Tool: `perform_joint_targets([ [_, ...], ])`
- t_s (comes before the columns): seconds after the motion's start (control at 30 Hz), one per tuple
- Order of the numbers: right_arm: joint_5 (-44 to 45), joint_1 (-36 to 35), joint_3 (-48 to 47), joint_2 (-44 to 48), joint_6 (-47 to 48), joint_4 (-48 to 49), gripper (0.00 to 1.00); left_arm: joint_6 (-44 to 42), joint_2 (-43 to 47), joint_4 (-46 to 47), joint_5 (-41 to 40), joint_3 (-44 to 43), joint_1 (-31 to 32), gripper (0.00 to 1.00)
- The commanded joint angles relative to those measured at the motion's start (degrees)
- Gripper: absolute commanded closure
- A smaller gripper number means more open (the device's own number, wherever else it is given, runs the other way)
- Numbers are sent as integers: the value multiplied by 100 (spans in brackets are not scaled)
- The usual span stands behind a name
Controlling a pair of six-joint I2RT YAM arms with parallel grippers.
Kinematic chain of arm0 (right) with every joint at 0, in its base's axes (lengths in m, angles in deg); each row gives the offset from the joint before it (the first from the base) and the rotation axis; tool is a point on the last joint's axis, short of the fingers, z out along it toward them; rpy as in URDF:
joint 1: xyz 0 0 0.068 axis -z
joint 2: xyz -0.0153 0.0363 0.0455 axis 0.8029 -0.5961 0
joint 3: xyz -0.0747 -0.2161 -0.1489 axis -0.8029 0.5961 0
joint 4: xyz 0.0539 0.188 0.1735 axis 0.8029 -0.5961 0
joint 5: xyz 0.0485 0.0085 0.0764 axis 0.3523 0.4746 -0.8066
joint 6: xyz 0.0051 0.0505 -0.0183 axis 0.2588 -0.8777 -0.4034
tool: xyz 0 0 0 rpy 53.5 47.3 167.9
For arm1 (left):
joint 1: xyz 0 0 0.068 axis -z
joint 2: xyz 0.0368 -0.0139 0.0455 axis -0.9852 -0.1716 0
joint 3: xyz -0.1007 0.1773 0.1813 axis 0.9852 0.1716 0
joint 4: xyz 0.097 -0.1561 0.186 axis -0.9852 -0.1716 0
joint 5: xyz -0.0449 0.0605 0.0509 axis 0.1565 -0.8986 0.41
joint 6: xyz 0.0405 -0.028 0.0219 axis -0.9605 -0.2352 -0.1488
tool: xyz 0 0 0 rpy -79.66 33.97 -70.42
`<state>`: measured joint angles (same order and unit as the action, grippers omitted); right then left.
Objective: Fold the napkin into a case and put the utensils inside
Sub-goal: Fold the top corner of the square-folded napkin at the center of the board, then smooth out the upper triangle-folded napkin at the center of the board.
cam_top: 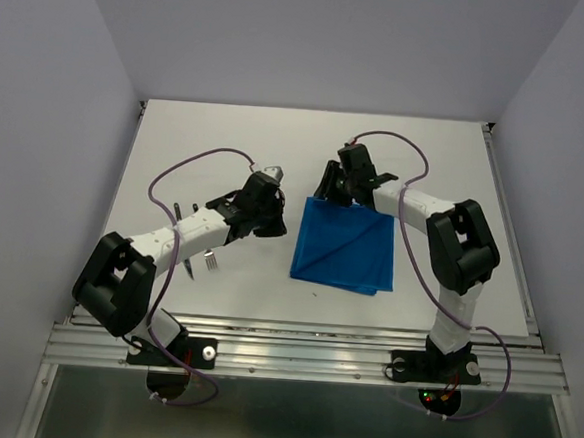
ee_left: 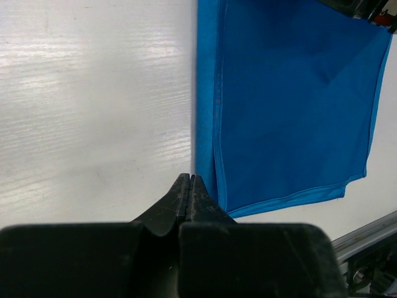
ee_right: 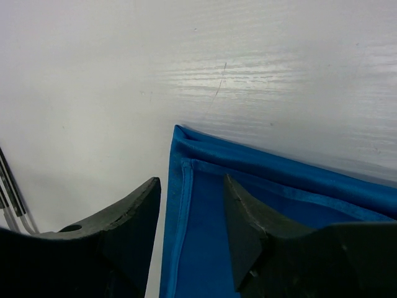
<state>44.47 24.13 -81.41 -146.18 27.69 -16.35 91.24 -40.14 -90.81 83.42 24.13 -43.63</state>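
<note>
Top external view: the napkin point(cam_top: 345, 248) is laid folded on the counter point(cam_top: 228, 134), its far-left corner straddled by the right gripper point(ee_right: 190, 181), parted and empty; the left gripper point(ee_left: 189, 180), closed on nothing, is held beside its left edge.

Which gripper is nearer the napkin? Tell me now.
Right. The right gripper has its open jaws straddling the napkin corner; the left gripper, shut, sits over the table just beside its edge.
</note>
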Motion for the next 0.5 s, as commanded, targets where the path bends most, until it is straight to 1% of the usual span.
perform_joint_targets([
  [0.0, 758, -34, -126, 803, 164, 60, 49, -105, -34, 270, 264, -134, -28, 100],
  [0.07, 1127, -34, 85, 1181, 260, -45, 49, -105, -130, 323, 351, -187, -10, 100],
  [0.1, 1251, -34, 164, 1183, 287, -89, 50, -105, -131, 332, 378, -205, -2, 100],
  [0.13, 1374, -34, 269, 1436, 322, -133, 50, -105, -183, 332, 396, -231, 25, 100],
  [0.2, 1813, -34, 690, 1692, 287, -178, 62, -158, -236, 410, 501, -293, 103, 100],
  [0.23, 1910, 27, 1075, 1972, 78, -169, 75, -288, -236, 446, 467, -354, 313, 100],
  [0.27, 1946, 27, 1270, 2087, -28, -169, 75, -342, -254, 463, 466, -354, 437, 100],
  [0.3, 1929, 97, 1455, 2193, -117, -125, 84, -377, -298, 464, 423, -441, 534, 100],
  [0.4, 1824, 150, 1973, 2405, -310, -107, 94, -342, -447, 490, 658, -486, 728, 100],
  [0.47, 1858, 212, 2298, 2545, -407, -107, 97, -281, -491, 560, 843, -329, 745, 100],
])
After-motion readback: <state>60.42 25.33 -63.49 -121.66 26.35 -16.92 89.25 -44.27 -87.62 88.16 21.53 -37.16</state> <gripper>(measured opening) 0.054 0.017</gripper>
